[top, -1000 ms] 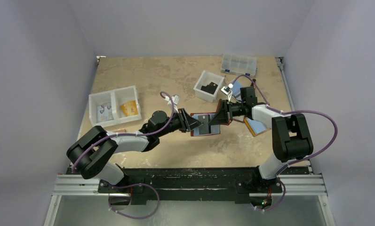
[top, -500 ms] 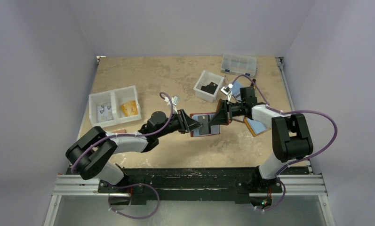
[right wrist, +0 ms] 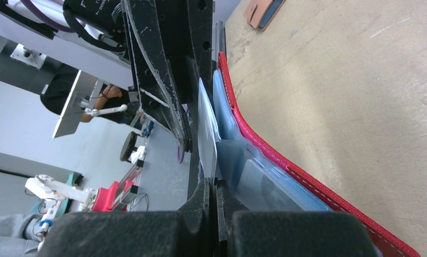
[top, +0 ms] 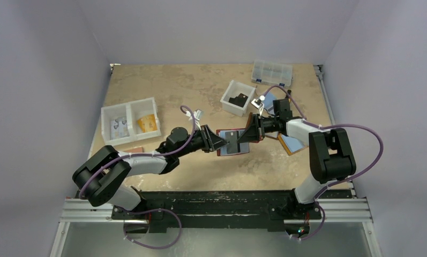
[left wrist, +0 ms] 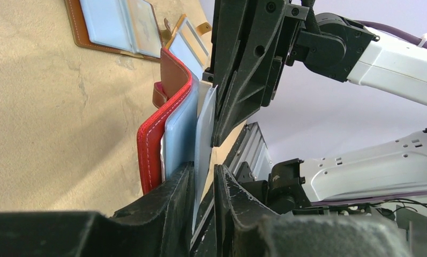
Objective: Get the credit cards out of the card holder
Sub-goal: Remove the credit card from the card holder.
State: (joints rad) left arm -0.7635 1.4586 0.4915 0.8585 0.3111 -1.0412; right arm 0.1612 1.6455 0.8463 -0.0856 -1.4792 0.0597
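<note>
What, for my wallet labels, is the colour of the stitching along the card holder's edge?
White, on the red card holder; clearest in the left wrist view.

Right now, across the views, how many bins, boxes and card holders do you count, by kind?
White bins: 2
Clear organizer box: 1
Card holders: 4 (red holder, brown holder, orange-tan holder, small tan holder)
Total: 7

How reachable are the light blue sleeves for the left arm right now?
Probably not yet. The left pincer straddles the pale card, which the right pincer pinches too; the light blue sleeves sit behind it in the card holder.
</note>
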